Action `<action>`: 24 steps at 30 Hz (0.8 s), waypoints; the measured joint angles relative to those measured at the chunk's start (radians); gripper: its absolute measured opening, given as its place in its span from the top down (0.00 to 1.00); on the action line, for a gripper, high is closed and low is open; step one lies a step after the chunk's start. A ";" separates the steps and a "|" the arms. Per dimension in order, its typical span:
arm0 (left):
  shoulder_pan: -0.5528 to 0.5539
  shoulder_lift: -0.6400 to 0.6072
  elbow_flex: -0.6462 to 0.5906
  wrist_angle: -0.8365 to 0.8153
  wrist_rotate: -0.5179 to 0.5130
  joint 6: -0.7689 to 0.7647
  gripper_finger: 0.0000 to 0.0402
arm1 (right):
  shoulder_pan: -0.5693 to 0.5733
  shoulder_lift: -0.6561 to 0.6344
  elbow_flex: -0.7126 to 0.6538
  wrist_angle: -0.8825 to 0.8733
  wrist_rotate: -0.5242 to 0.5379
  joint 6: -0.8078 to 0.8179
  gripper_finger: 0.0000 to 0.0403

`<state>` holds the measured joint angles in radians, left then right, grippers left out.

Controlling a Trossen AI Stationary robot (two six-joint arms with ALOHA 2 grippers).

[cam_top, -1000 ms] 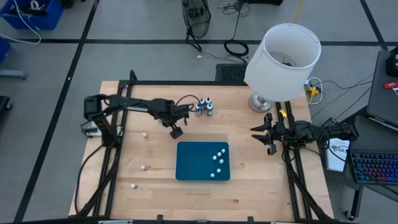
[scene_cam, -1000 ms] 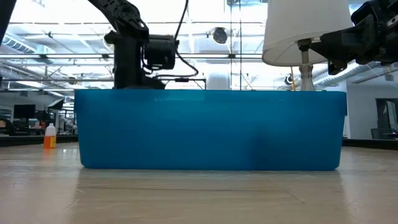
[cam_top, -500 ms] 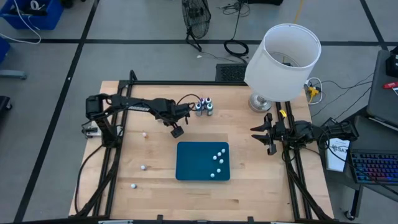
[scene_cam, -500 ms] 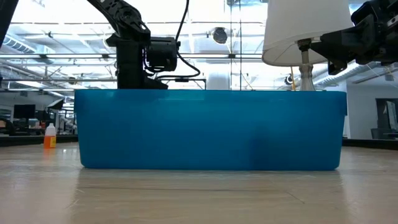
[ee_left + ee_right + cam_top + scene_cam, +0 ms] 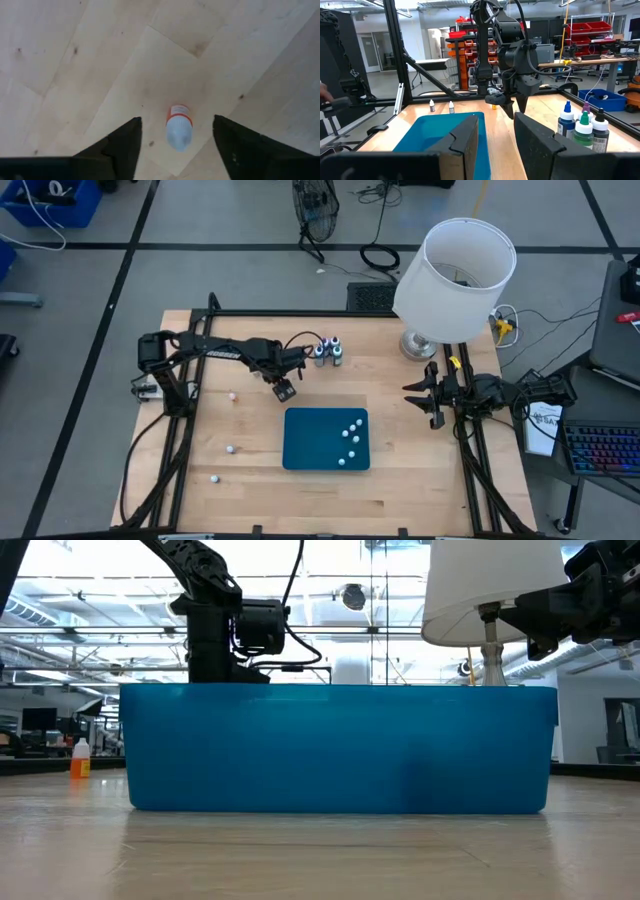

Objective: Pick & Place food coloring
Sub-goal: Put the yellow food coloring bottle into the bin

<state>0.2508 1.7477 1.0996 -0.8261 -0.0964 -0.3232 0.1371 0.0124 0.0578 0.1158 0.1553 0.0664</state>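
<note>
Between the left gripper's (image 5: 177, 150) parted fingers, a food coloring bottle (image 5: 178, 133) upright on the table (image 5: 75, 60).

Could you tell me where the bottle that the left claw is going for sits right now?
In the left wrist view the small bottle lies on the bare wooden table, between the left claw's fingers, not yet gripped.

Bright even overhead light, glaring ceiling windows behind the tray (image 5: 340, 750), soft faint shadows, close bottle (image 5: 178, 134) slightly blurred
</note>
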 joint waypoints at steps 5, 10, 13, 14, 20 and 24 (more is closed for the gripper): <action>0.000 0.000 0.000 -0.007 0.014 -0.008 0.54 | 0.000 0.000 0.000 0.000 0.000 0.000 0.72; 0.000 0.000 0.000 -0.011 0.014 -0.019 0.63 | 0.000 0.000 0.000 0.000 0.000 0.000 0.72; 0.000 0.000 0.000 -0.010 0.011 -0.020 0.67 | 0.000 0.000 0.000 0.000 0.000 0.000 0.72; 0.000 0.000 0.000 -0.011 0.010 -0.020 0.69 | 0.000 0.000 0.000 0.000 0.000 0.000 0.72; 0.000 0.000 0.000 -0.009 0.009 -0.015 0.73 | 0.000 0.000 0.000 0.000 0.000 0.000 0.72; 0.000 0.000 0.000 -0.004 -0.009 -0.014 0.76 | 0.000 0.000 0.000 0.000 0.000 0.000 0.72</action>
<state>0.2508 1.7481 1.0992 -0.8299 -0.1055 -0.3375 0.1371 0.0124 0.0578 0.1158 0.1554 0.0666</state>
